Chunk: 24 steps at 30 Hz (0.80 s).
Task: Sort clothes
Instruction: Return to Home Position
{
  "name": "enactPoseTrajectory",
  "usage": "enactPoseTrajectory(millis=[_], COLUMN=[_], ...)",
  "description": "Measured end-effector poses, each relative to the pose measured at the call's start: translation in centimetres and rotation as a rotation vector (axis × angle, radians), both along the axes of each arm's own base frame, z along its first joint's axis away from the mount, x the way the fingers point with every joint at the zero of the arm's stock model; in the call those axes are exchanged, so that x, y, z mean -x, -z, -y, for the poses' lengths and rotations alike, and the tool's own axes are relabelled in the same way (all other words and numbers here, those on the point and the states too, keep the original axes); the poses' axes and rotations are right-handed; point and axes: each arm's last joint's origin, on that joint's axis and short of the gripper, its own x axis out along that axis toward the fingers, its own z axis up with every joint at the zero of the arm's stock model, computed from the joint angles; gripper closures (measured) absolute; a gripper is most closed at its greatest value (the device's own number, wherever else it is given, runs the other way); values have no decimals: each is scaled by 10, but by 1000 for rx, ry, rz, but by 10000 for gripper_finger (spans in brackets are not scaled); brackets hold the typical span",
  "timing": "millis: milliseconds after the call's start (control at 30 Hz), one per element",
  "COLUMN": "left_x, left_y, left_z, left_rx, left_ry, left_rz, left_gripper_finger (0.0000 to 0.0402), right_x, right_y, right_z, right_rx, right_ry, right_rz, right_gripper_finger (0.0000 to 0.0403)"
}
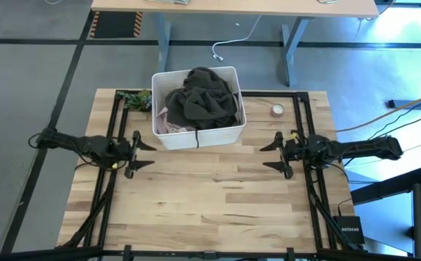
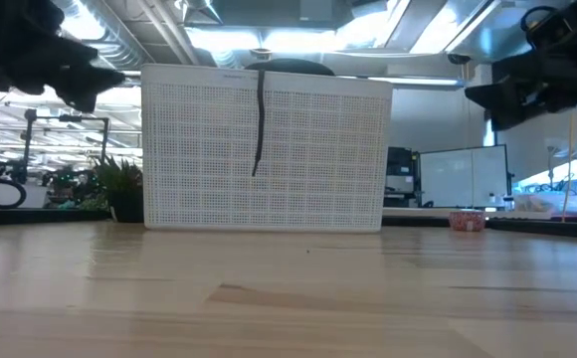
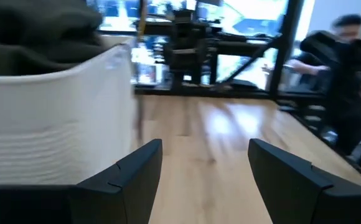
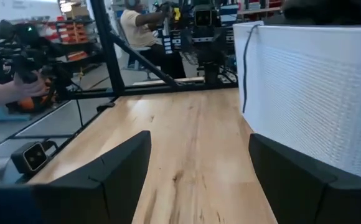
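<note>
A white rectangular bin point(image 1: 196, 134) stands at the table's far middle. Dark olive-grey clothes point(image 1: 203, 98) are piled in it, with a dusty pink garment point(image 1: 168, 123) showing at its left under them. A dark cord point(image 1: 197, 138) hangs over the bin's near wall point(image 2: 259, 129). The other garments are hidden. My left gripper point(image 1: 144, 154) is open and empty left of the bin; the bin's wall shows in its wrist view point(image 3: 56, 124). My right gripper point(image 1: 271, 154) is open and empty right of the bin, whose wall shows in its wrist view point(image 4: 317, 87).
A small green plant point(image 1: 134, 99) stands at the bin's far left. A small round candle lies right of the bin. A person point(image 4: 140, 28) stands beyond the table in the room. Bare wood point(image 1: 210, 210) lies between the arms and the near edge.
</note>
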Motion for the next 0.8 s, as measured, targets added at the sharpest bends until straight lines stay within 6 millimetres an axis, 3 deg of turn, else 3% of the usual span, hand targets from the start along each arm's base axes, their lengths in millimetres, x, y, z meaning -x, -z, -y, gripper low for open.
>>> enactPoseTrajectory(millis=[300, 567, 800], left_x=[-1, -5, -5], left_y=[1, 5, 5], left_z=[-15, -15, -23], left_rx=[56, 60, 29], left_ry=[-176, -104, -192], left_rz=[-3, 68, 65], left_gripper_finger=[169, 169, 169], right_x=[1, 1, 5], right_y=[2, 2, 1], right_z=[0, 1, 4], right_rx=[-20, -85, -80], right_ry=[12, 57, 137], right_rz=[-10, -26, -5], right_gripper_finger=[113, 113, 113])
